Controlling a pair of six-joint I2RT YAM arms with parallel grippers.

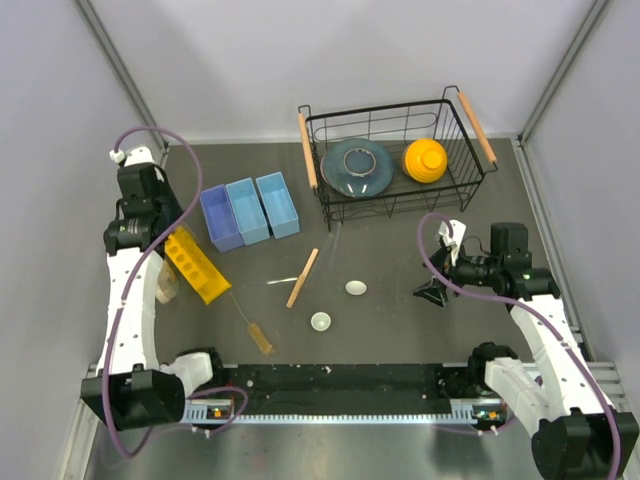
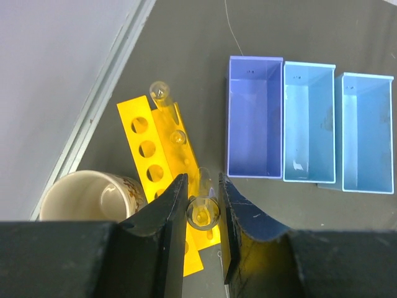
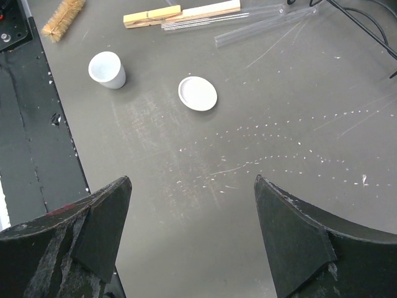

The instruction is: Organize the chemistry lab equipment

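A dark grey surface [image 1: 400, 330] between pale walls carries the wooden stick [image 1: 303, 277]. It lies flat mid-surface, its long axis slanting from near-left to far-right toward the wire basket [image 1: 395, 160]. Clear rods [image 3: 260, 27] lie alongside, and a flat white dish [image 1: 356, 287] and a small white cup [image 1: 320, 321] sit just nearer. The left jaws pinch an upright test tube [image 2: 203, 212] over the yellow rack [image 2: 149, 146]. The right jaws gape wide, empty.

From above and behind the arm bases we look steeply down on the whole counter [image 1: 400, 330]. Our wrist views sit close — the left shares the yellow rack [image 2: 164, 149] at 9 o'clock, the right the white dish [image 3: 198, 93] near centre.
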